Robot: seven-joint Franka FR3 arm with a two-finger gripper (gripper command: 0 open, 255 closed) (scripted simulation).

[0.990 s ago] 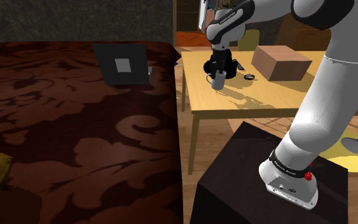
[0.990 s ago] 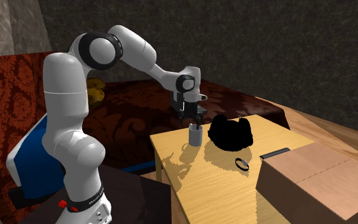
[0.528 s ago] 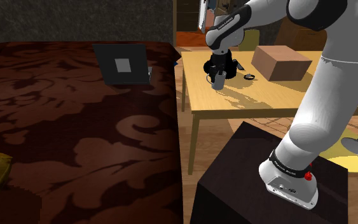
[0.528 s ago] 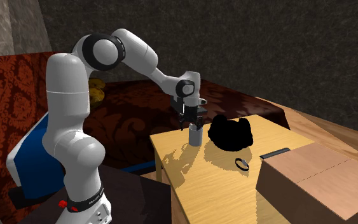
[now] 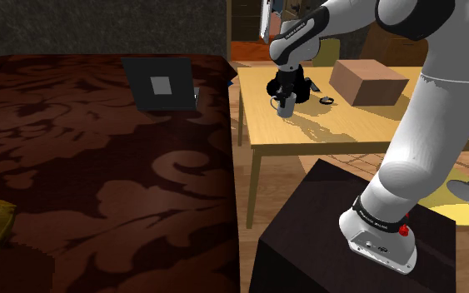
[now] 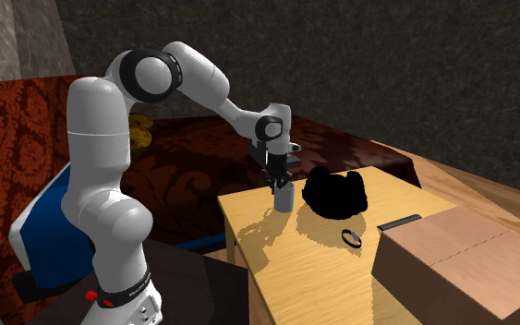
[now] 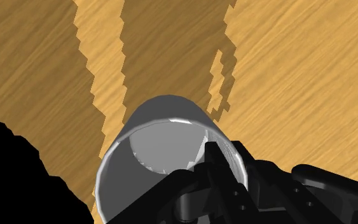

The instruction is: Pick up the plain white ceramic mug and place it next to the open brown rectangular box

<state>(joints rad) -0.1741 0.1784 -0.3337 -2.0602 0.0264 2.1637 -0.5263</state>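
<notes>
Grey mug (image 7: 161,143) right under the gripper (image 6: 281,181), rim wall between its fingers (image 7: 214,160).

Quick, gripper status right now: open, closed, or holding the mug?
Gripper: at the rim of the mug; whether it is open or closed cannot be told.

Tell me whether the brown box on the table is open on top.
No: the brown box has a closed, flat top with a seam line across it in the second exterior view.
</notes>
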